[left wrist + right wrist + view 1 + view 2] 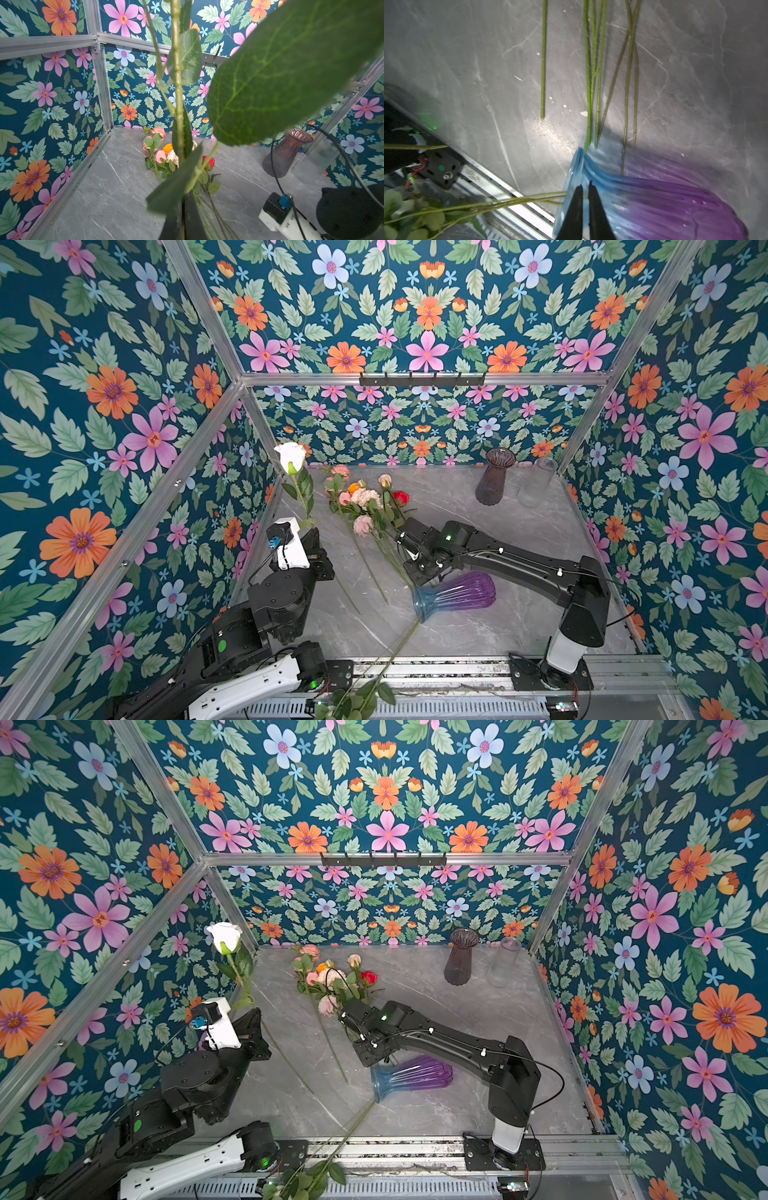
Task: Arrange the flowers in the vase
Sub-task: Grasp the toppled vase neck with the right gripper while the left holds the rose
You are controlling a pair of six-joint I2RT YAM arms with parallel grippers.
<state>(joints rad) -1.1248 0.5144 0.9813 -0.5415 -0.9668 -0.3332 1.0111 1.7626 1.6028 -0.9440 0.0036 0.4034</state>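
Right gripper (585, 185) closed by tipped vase (664, 207); flower stems (529, 198) inside.

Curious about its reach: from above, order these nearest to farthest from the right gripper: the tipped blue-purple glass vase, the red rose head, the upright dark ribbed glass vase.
In a top view:
1. Tipped blue-purple glass vase, under the right gripper.
2. Red rose head, in the pile behind.
3. Upright dark ribbed glass vase, back right.
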